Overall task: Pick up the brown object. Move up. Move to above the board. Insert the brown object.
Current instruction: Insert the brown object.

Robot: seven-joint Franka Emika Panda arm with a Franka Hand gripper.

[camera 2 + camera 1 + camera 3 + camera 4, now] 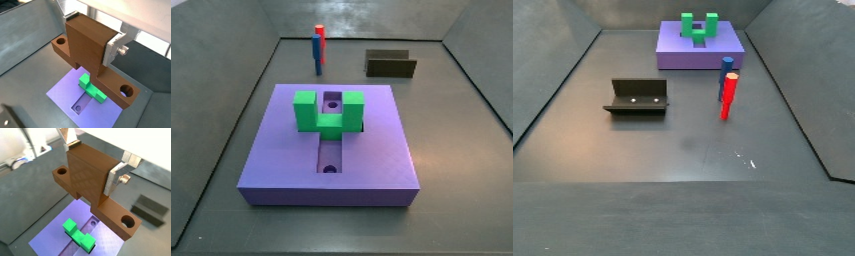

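Observation:
My gripper (93, 160) is shut on the brown object (90, 175), a thick brown block on a long bar with a round hole near each end. It also shows in a wrist view (87, 45), gripper (92, 32) around it. A silver finger (115, 178) presses each side of the block. I hold it high above the lavender board (53, 240), over the green U-shaped block (79, 234) and the slot. Both side views show the board (285, 150) (680, 55) with the green block (325, 112) astride the slot (330, 150). The gripper and brown object are out of both side views.
A thin red peg and a thin blue peg (319, 48) (727, 92) stand upright beyond the board. A dark olive open box (390, 64) (637, 97) sits on the grey floor apart from the board, also in a wrist view (150, 210). Grey walls ring the floor.

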